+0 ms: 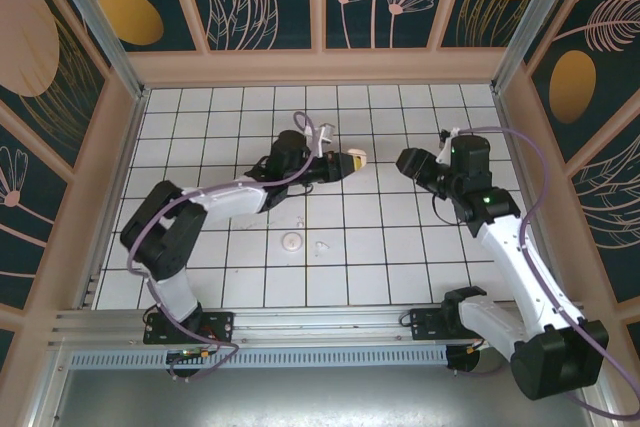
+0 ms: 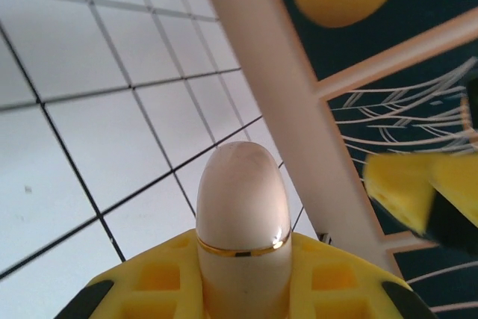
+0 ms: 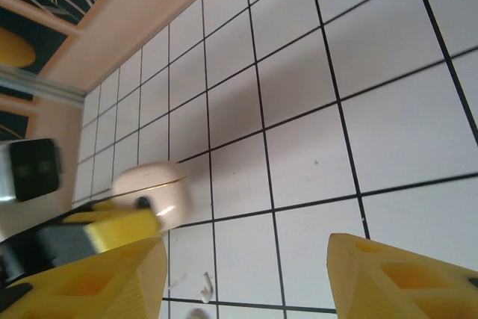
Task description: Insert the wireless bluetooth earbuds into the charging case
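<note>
My left gripper (image 1: 349, 161) is shut on the charging case (image 1: 359, 158), a pale pink-beige rounded shell held above the tiles near the table's middle. In the left wrist view the case (image 2: 241, 199) sticks out between the yellow fingers, with a gold seam round it. My right gripper (image 1: 408, 163) hovers just right of the case, open, with nothing between its fingers. From the right wrist the case (image 3: 153, 184) appears at the left, beyond the gripper's (image 3: 246, 282) own span. A tiny pale earbud (image 1: 320, 246) lies on the tiles below the case; another small pale thing shows in the right wrist view.
A flat white round disc (image 1: 291, 240) lies beside the earbud. A small pale speck (image 1: 298, 219) sits just above the disc. Beige-framed dark teal walls (image 1: 320, 69) fence the tiled floor at the back and sides. The aluminium rail (image 1: 300, 319) holds both arm bases.
</note>
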